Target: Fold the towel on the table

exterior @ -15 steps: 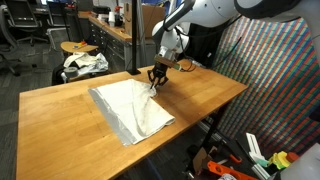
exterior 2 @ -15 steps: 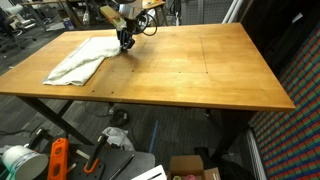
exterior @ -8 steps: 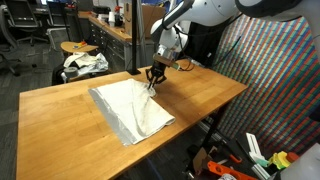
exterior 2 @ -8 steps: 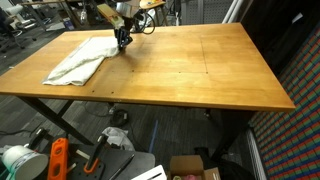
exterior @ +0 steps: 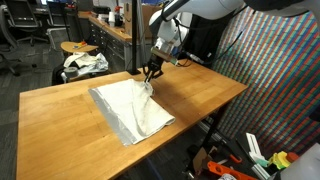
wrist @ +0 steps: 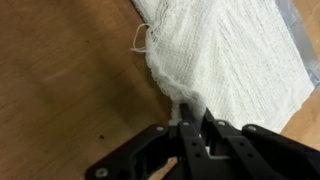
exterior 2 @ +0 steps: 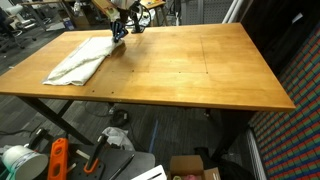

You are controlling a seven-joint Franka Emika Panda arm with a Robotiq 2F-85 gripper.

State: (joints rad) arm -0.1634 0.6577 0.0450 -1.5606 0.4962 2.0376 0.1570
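Observation:
The towel (exterior: 131, 106) is a thin white-grey cloth lying on the light-brown wooden table (exterior: 60, 115), with a greyer band along its left edge. My gripper (exterior: 151, 74) hangs over the towel's far corner, jaws shut on that corner, which is lifted a little off the wood. In an exterior view the towel (exterior 2: 80, 60) lies near the table's (exterior 2: 190, 70) far left end with the gripper (exterior 2: 118, 31) at its corner. In the wrist view the dark fingers (wrist: 190, 118) pinch a peak of the white woven towel (wrist: 225, 55), and a small loop of thread sticks out at its edge.
A round wooden stool with a white-and-dark fabric bundle (exterior: 82, 62) stands behind the table. A mesh screen (exterior: 275, 85) stands beside it. Tools and boxes (exterior 2: 90, 160) lie beside the table's near edge.
The gripper has risen and shifted slightly along the table with the towel's corner in it, pulling that corner up off the wood. The rest of the towel has hardly moved.

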